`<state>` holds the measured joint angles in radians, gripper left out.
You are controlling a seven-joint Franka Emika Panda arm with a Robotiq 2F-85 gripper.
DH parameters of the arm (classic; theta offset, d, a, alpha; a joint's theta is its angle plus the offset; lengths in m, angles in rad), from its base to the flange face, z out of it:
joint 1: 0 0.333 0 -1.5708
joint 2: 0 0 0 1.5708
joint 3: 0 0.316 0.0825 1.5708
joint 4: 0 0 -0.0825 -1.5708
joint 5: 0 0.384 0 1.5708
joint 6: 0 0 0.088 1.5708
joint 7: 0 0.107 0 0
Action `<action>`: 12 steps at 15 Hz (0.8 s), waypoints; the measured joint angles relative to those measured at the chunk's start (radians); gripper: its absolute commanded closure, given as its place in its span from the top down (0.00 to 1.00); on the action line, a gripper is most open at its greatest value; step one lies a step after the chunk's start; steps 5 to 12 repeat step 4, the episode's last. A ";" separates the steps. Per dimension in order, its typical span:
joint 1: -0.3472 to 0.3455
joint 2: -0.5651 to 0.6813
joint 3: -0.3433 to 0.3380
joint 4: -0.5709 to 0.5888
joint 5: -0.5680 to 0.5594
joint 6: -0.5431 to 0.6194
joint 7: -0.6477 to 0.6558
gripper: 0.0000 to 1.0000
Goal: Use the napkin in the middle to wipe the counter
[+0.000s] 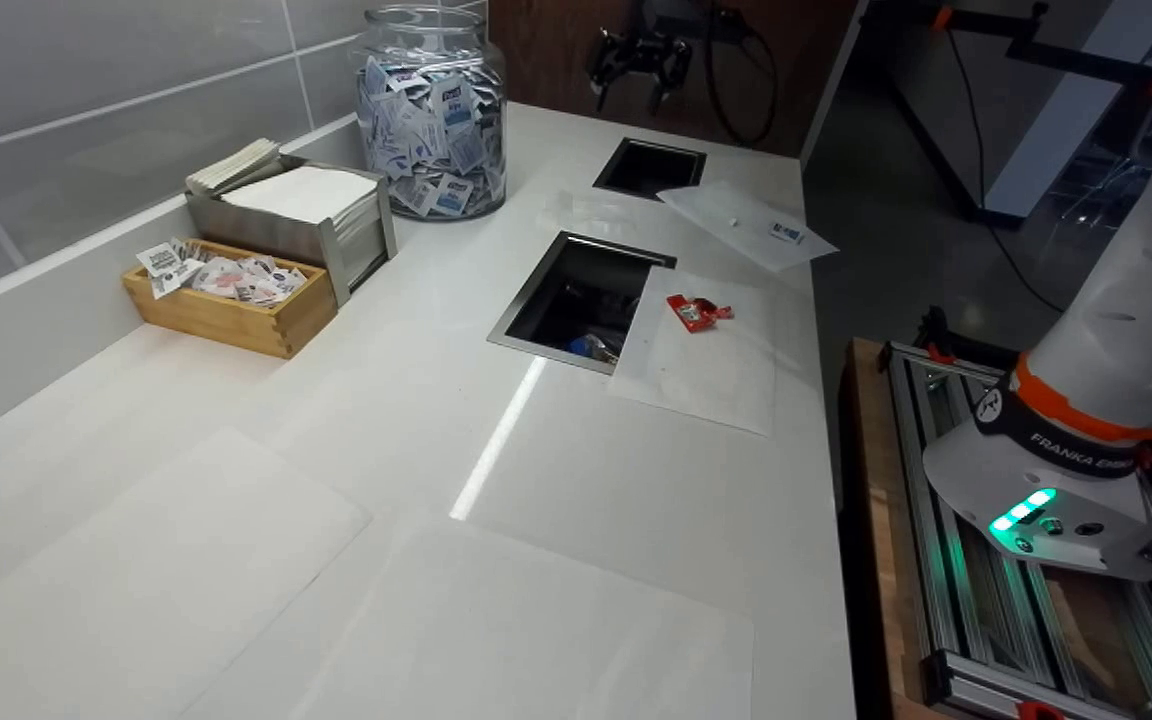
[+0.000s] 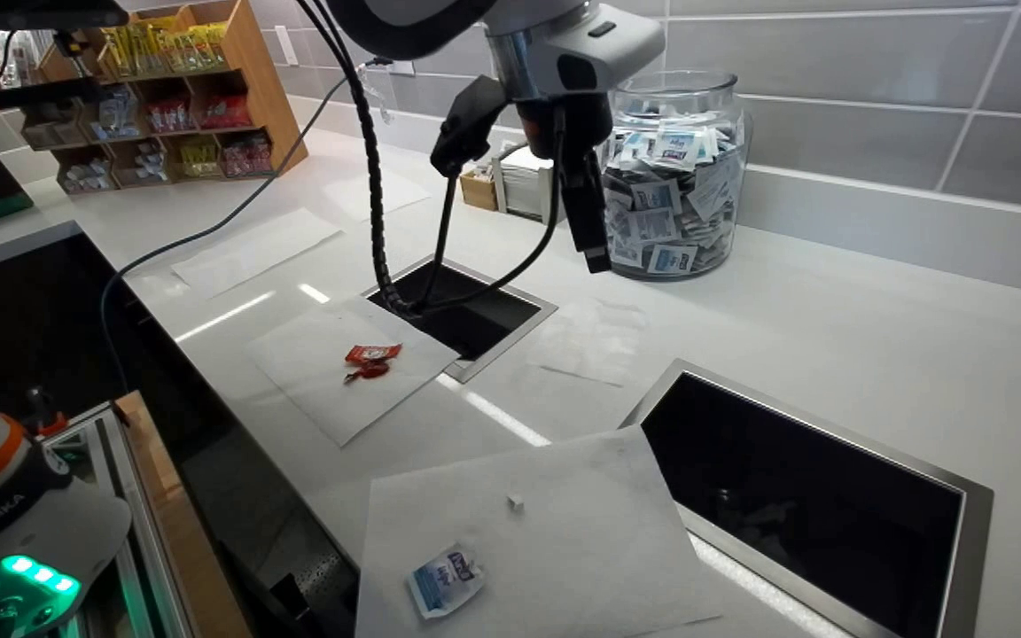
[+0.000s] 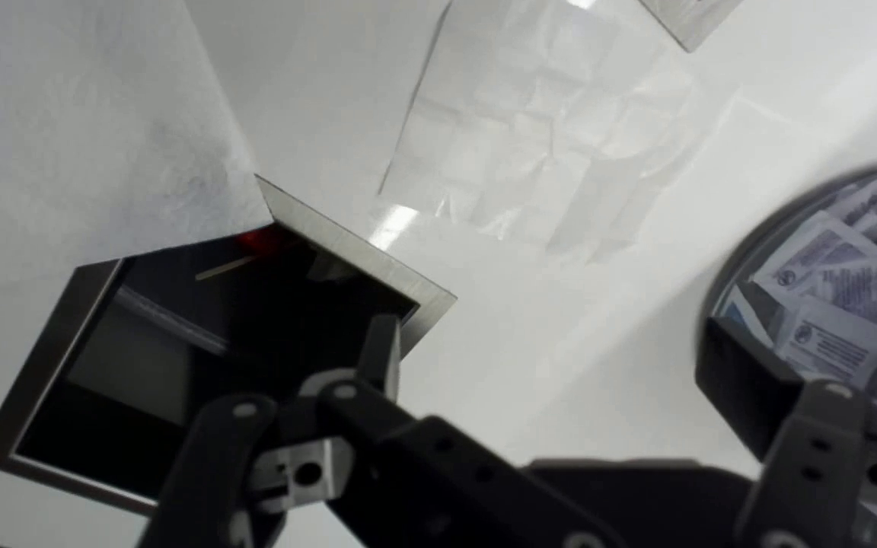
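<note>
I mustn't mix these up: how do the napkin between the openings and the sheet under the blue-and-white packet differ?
The napkin is creased all over; the sheet looks smoother. The napkin has nothing on it; the sheet bears the packet and a white bit. The sheet covers part of an opening; the napkin covers neither. Both are whitish, on the counter.

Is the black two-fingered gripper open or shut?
Open: in the wrist view, the gripper has fingers wide apart, glossy off-white countertop between.

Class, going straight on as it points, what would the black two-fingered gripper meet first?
Probably the glossy off-white countertop, beside the creased white napkin; depth is unclear, so the gripper might touch the napkin instead.
</note>
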<state>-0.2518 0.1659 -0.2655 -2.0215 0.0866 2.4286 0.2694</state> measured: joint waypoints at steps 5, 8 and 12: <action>0.001 -0.081 -0.002 -0.069 -0.003 0.036 0.000 1.00; 0.001 -0.081 -0.002 -0.069 -0.003 0.036 0.000 1.00; 0.001 -0.081 -0.002 -0.069 -0.003 0.036 0.000 1.00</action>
